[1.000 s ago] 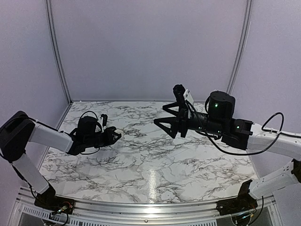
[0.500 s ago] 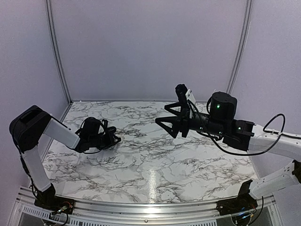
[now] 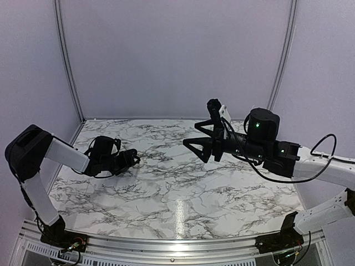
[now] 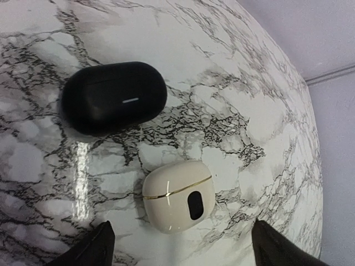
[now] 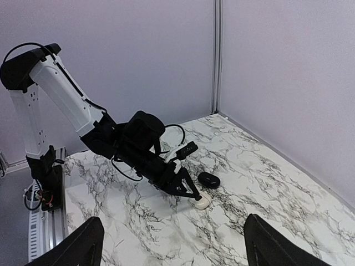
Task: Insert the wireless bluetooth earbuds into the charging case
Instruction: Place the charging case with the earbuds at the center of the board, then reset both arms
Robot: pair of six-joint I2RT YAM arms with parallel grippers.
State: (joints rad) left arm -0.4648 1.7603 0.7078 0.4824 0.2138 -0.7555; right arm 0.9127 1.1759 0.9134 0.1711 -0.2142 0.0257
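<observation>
The left gripper (image 4: 183, 244) has its jaws apart, with dark fingertips (image 4: 102, 244) at the lower corners of the left wrist view; the charging case (image 4: 177, 197) lies closed at lower centre, in line with the gap and just beyond the tips; it bears a thin gold seam line and a dark oval mark; up and left of it, apart, lies a black rounded case (image 4: 113, 97) with a short white bar; both rest on the marble table (image 4: 266, 111); the right gripper (image 3: 191, 136), jaws also spread, hangs above the table right of centre, well away from the charging case.
</observation>
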